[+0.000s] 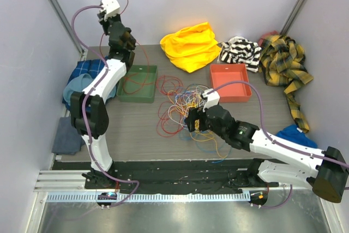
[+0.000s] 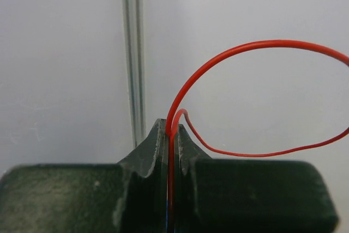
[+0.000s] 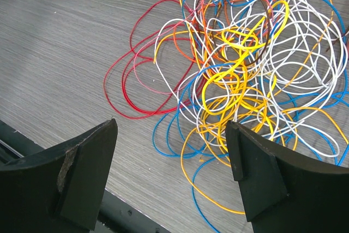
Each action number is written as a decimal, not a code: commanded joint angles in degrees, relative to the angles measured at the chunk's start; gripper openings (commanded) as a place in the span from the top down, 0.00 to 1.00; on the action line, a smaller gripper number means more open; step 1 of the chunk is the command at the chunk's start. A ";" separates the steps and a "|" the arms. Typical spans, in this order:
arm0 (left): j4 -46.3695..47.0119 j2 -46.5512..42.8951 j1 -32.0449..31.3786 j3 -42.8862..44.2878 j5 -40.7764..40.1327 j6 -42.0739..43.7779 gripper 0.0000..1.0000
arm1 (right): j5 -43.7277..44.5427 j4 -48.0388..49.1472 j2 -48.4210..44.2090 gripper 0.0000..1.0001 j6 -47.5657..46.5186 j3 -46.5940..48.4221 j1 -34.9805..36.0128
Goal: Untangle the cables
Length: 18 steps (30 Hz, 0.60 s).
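Left wrist view: we see the left gripper (image 2: pixel 170 128) clamped on one red cable (image 2: pixel 256 43), held high. Over the table (image 3: pixel 65 53), the right gripper (image 3: pixel 172 159) gapes above the cables (image 3: pixel 240 69). We judge most of them tangled, so much work remains.

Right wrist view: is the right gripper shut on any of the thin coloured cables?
No, the right gripper has its jaws wide apart above the tangled pile of thin coloured cables, gripping none.
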 commanded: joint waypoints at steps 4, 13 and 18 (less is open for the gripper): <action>3.41 -3.43 0.46 -5.68 -1.59 -2.69 1.00 | -0.27 2.99 0.63 0.11 -0.03 -0.60 0.16; 5.08 -7.47 -4.55 -21.42 -3.52 -5.60 1.00 | -0.80 4.14 0.54 0.12 1.02 -1.56 0.08; -0.50 -11.33 -9.02 -26.27 -3.88 -7.17 1.00 | -1.15 4.93 0.10 0.13 1.55 -2.44 0.16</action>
